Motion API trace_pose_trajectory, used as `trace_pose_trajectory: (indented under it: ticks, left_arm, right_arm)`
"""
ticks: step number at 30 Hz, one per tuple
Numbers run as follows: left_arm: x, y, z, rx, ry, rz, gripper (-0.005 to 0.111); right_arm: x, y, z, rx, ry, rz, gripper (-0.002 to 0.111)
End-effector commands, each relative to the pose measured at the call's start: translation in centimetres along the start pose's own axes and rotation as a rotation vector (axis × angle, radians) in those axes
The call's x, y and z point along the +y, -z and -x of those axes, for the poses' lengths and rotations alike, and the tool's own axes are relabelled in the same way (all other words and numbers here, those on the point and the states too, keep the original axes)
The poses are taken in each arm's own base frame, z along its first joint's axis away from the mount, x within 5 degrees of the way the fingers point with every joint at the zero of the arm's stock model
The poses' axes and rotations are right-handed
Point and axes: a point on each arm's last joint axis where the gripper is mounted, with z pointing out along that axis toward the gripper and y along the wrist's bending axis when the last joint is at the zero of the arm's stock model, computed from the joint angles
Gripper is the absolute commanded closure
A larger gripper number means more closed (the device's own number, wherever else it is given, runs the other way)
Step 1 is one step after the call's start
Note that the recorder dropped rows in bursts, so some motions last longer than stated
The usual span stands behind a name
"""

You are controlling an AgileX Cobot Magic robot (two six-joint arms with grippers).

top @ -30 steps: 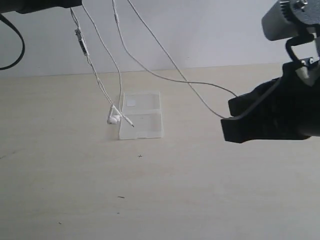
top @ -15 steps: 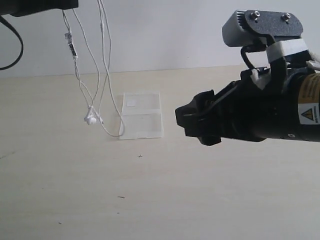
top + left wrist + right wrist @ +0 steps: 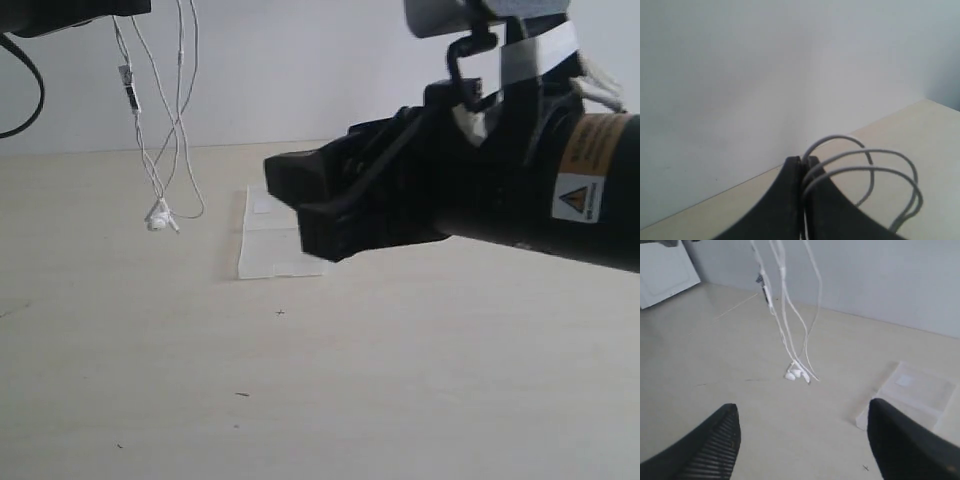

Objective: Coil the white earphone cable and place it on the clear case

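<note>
The white earphone cable [image 3: 180,100] hangs in loops from my left gripper [image 3: 120,5] at the top left of the exterior view, its earbuds [image 3: 158,216] dangling just above the table. The left wrist view shows the left gripper [image 3: 804,161] shut on several strands of that cable [image 3: 870,170]. The clear case [image 3: 262,240] lies open and flat on the table, partly hidden behind my right arm. My right gripper [image 3: 300,205] is open with nothing in it; its wrist view shows the hanging cable [image 3: 785,315], the earbuds [image 3: 797,374] and the case [image 3: 910,395] ahead of its jaws.
A pale wooden table [image 3: 300,400] meets a white wall at the back. A thick black robot cable [image 3: 30,90] loops at the far left. A white panel [image 3: 665,270] stands in the corner of the right wrist view.
My right gripper has let go of the cable and moved left, in front of the case. The freed cable has swung left and now hangs only from my left gripper.
</note>
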Motion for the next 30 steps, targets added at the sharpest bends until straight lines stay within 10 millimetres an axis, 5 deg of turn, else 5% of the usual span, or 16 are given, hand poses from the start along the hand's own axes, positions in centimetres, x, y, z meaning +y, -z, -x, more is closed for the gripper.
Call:
trace_pose_trajectory:
  ticks: [1,7,16,30]
  left_arm:
    - [0.0,0.2,0.2,-0.010,0.016,-0.003,0.107]
    - [0.0,0.2,0.2,-0.010,0.024,-0.003,0.107]
    - [-0.3,0.2,0.4,-0.025,0.025,-0.037,0.107]
    - [-1.0,0.2,0.5,-0.049,0.071,-0.110,0.107]
  right_arm:
    - [0.8,-1.9,-0.8,-0.004,0.047,0.046,0.039]
    - [1.1,-4.2,-1.3,-0.090,0.039,0.095,0.037]
    - [0.8,-5.8,-2.1,-0.115,-0.045,0.085,0.016]
    - [1.1,-7.9,-0.9,-0.223,-0.069,0.110,0.014]
